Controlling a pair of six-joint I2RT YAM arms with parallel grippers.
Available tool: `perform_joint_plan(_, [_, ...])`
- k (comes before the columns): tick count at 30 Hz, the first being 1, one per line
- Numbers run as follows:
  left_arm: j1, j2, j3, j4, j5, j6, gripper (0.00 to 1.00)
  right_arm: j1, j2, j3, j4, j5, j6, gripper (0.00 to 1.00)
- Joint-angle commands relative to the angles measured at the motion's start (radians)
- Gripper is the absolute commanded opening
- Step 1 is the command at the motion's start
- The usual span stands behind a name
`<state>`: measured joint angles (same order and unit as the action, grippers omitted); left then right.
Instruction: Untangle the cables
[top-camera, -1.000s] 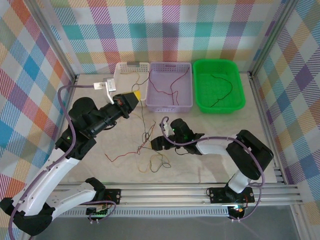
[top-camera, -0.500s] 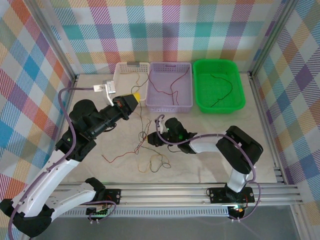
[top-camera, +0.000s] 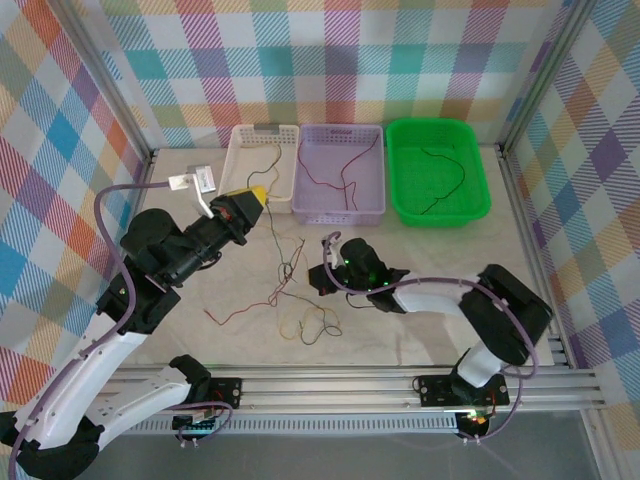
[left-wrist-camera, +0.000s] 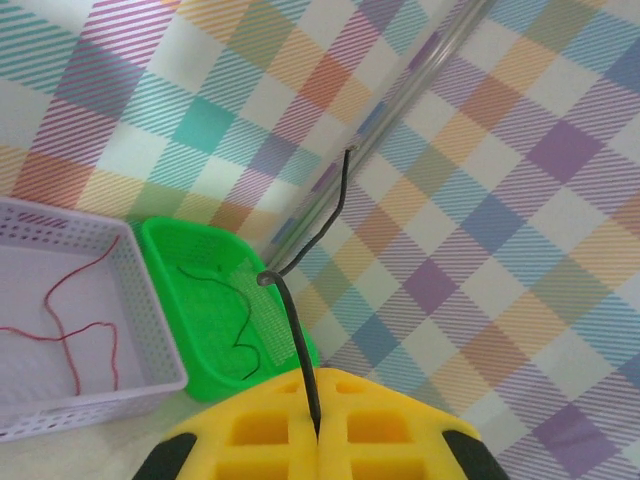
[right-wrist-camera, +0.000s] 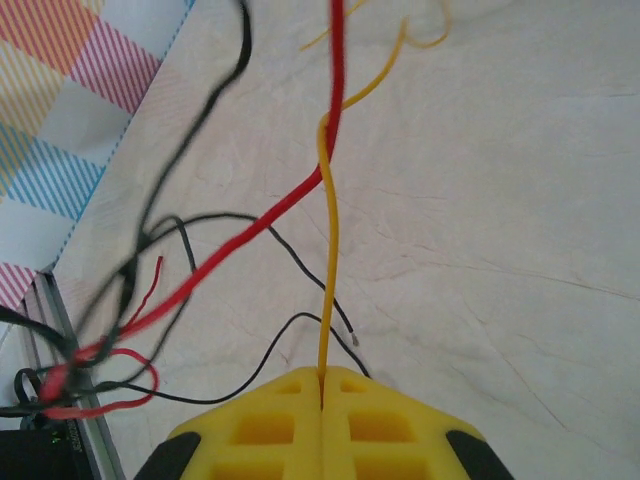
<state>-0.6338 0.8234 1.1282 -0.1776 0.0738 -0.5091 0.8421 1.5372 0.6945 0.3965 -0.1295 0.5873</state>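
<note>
Top view: the cables lie as a loose tangle of red, yellow and black strands on the bench, between the two arms and in front of the lilac basket. The left gripper is raised near the white basket. The right gripper sits low at the tangle's right edge. A red strand lies in the lilac basket, a black one in the green basket

Left wrist view: the left gripper's yellow fingers are pressed together on a black cable rising from between them

Right wrist view: the right gripper is clamped on a yellow cable, with a red cable crossing it and black strands to the left
</note>
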Motion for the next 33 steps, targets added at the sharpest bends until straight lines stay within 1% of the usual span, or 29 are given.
perform_joint_plan(1, [-0.009,-0.024,0.008,-0.086,-0.05,0.069,0.0,-0.071,-0.131,-0.034,-0.151,0.076,-0.03,0.0])
perform_joint_plan(4, [-0.008,-0.04,0.009,-0.184,-0.084,0.111,0.0,-0.191,-0.256,-0.062,-0.286,0.076,-0.024,0.0])
perform_joint_plan(6, [-0.007,-0.054,0.005,-0.241,-0.122,0.136,0.0,-0.297,-0.351,-0.072,-0.387,0.057,-0.02,0.0])
perform_joint_plan(9, [-0.005,-0.064,-0.001,-0.324,-0.181,0.168,0.0,-0.413,-0.5,-0.037,-0.537,0.064,-0.071,0.0])
perform_joint_plan(12, [0.001,-0.057,-0.008,-0.39,-0.226,0.185,0.0,-0.473,-0.61,0.064,-0.689,0.095,-0.147,0.0])
perform_joint_plan(14, [0.008,-0.051,-0.017,-0.411,-0.241,0.19,0.0,-0.483,-0.636,0.16,-0.778,0.099,-0.194,0.0])
perform_joint_plan(16, [0.016,-0.042,-0.03,-0.417,-0.245,0.189,0.0,-0.483,-0.627,0.268,-0.847,0.077,-0.223,0.0])
perform_joint_plan(20, [0.039,-0.018,-0.046,-0.425,-0.257,0.189,0.0,-0.483,-0.562,0.509,-0.958,0.036,-0.253,0.0])
perform_joint_plan(24, [0.07,-0.003,-0.07,-0.43,-0.235,0.18,0.0,-0.482,-0.46,0.763,-1.038,-0.049,-0.269,0.0])
perform_joint_plan(31, [0.104,0.061,-0.088,-0.475,-0.217,0.163,0.0,-0.479,-0.298,1.178,-1.116,-0.17,-0.236,0.0])
perform_joint_plan(33, [0.108,0.092,-0.086,-0.48,-0.182,0.156,0.0,-0.479,-0.246,1.297,-1.13,-0.227,-0.206,0.0])
